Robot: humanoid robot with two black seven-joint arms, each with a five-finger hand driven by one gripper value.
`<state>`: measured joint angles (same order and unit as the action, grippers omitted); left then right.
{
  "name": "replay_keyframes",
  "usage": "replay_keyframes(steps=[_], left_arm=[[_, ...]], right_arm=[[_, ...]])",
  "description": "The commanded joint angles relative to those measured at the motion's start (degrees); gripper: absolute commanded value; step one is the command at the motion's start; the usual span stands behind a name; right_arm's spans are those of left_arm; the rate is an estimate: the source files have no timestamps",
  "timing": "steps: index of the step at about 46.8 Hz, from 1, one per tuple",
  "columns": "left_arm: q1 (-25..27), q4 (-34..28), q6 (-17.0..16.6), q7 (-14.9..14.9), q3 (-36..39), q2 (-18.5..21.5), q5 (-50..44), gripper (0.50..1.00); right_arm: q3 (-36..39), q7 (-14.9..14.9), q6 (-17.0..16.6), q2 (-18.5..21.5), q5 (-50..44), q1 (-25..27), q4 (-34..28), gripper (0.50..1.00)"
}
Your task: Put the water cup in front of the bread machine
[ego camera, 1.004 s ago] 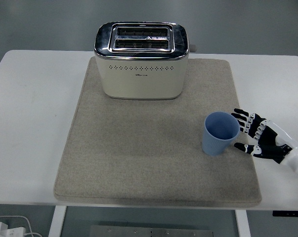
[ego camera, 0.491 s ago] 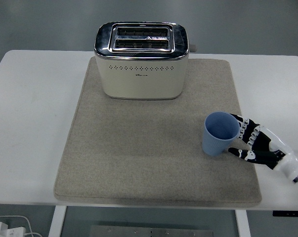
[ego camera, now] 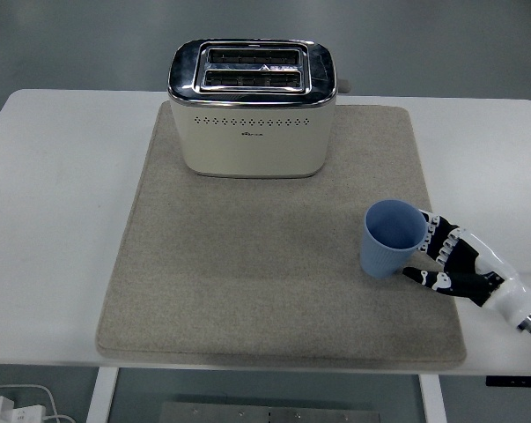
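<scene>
A light blue water cup (ego camera: 392,240) stands upright on the right part of the beige mat (ego camera: 274,264). The cream and chrome bread machine (ego camera: 252,107) sits at the mat's far middle, well away from the cup. My right hand (ego camera: 428,256) comes in from the right edge and lies right against the cup's right side. Its fingers (ego camera: 438,233) reach behind the cup wall and the thumb (ego camera: 421,276) lies low at the cup's near right. The fingers are still spread, and the cup rests on the mat.
The mat covers most of the white table (ego camera: 54,220). Bare mat lies between the bread machine's front and the cup. A white power strip (ego camera: 10,407) shows on the floor at the bottom left.
My right hand has hardly moved; it was already at the cup's right side. The cup has stayed where it was.
</scene>
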<state>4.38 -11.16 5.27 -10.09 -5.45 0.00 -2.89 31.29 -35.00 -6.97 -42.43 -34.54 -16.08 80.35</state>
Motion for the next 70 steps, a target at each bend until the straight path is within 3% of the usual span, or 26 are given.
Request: replay_keyframes(steps=[1, 60, 70], left_arm=[[0.02, 0.00, 0.00, -0.02, 0.00, 0.00, -0.01, 1.000], [0.02, 0.00, 0.00, -0.02, 0.00, 0.00, -0.01, 1.000], [0.02, 0.00, 0.00, 0.07, 0.00, 0.00, -0.01, 1.000]], right_arm=[[0.00, 0.00, 0.03, 0.50, 0.00, 0.00, 0.15, 0.928], [-0.62, 0.00, 0.56, 6.74, -0.35, -1.05, 0.07, 0.928], [-0.79, 0.00, 1.88, 8.15, -2.73, -0.97, -0.20, 0.928]])
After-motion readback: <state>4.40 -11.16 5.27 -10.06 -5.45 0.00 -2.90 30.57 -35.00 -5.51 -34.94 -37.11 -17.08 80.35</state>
